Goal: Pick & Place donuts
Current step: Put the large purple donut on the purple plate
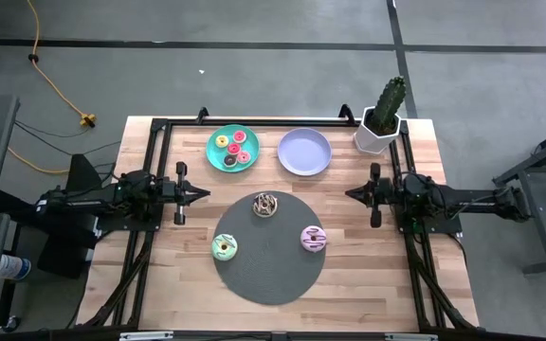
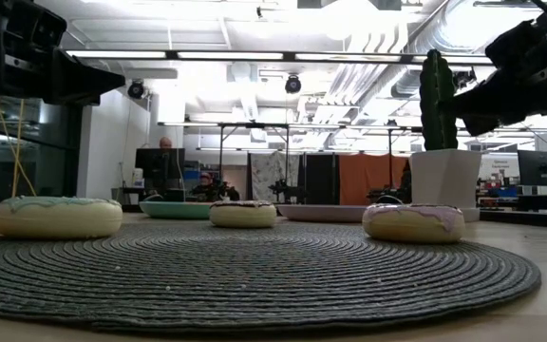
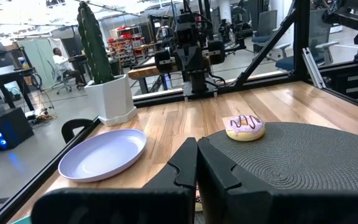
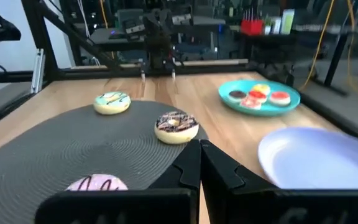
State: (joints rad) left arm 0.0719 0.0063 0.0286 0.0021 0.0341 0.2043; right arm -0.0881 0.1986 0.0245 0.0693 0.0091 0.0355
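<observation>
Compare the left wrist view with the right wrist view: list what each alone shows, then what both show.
Left wrist only: the cactus pot.
Right wrist only: the small donuts, the green-iced donut, the chocolate-sprinkled donut.
Both: the teal plate, the lilac plate, the grey mat, the pink-striped donut.

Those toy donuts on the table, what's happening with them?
Nothing is being handled right now. The left gripper and right gripper both wait shut at the table's sides, holding nothing. Three larger donuts lie on the grey mat: green-iced donut, pink-striped donut and chocolate-sprinkled donut. Small donuts lie on the teal plate; the lilac plate beside it has none. A potted cactus stands in the corner.
</observation>
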